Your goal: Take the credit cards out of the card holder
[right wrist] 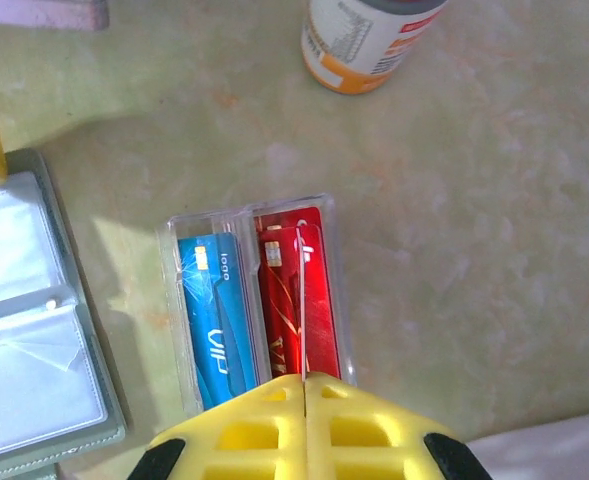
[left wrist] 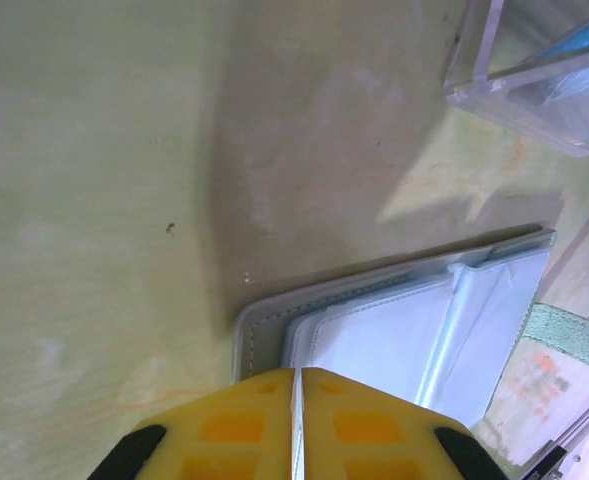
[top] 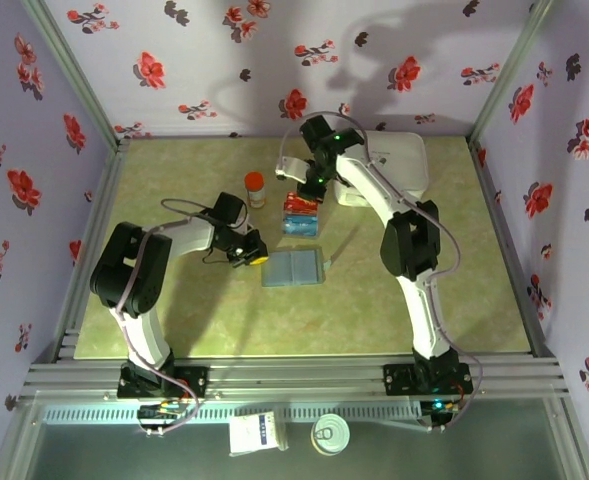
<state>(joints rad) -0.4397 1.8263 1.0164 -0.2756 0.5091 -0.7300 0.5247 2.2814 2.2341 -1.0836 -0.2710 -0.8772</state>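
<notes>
The grey-blue card holder [top: 294, 268] lies open and flat on the green table, its clear pockets [left wrist: 404, 330] looking empty. My left gripper [left wrist: 297, 372] sits at the holder's left edge [top: 252, 258], its jaws shut with a thin pale sliver of the holder between them. My right gripper [right wrist: 304, 378] is shut on a credit card held edge-on [right wrist: 300, 290], just above a clear tray [right wrist: 171, 300]. A blue card [right wrist: 214, 310] and a red card [right wrist: 322, 300] lie in that tray. The tray [top: 301, 215] is just beyond the holder [right wrist: 24, 330].
An orange-capped bottle [top: 256, 188] stands left of the tray, close to the right gripper [top: 309, 188]. A white zip case [top: 399, 165] lies at the back right under the right arm. Flowered walls close off three sides of the table.
</notes>
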